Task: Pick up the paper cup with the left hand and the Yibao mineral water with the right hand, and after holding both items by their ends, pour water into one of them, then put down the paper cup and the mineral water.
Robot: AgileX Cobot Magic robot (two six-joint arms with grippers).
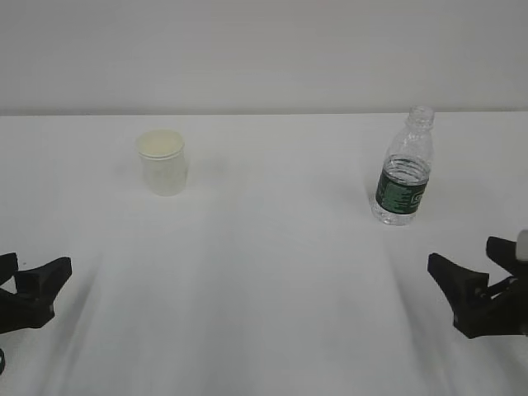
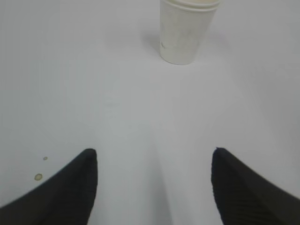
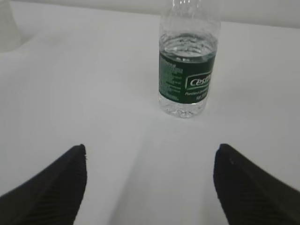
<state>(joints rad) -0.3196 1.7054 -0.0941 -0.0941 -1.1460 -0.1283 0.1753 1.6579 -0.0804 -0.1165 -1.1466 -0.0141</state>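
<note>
On the white desk (image 1: 264,272), the paper cup (image 1: 162,162) stands upright at the far left, and the Yibao mineral water (image 1: 403,169) stands upright at the far right, well apart from it. The left hand (image 2: 152,180) sits near the front edge with its fingers spread and nothing between them. The right hand (image 3: 150,180) is likewise spread wide and empty, facing the bottle, which is partly filled with water.

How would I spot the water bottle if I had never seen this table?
Look at the white table, toward its far right side. The mineral water bottle stands upright there, capless and partly filled. Unlike the short white paper cup far to its left, it is clear, ribbed and wears a dark green label.
</note>
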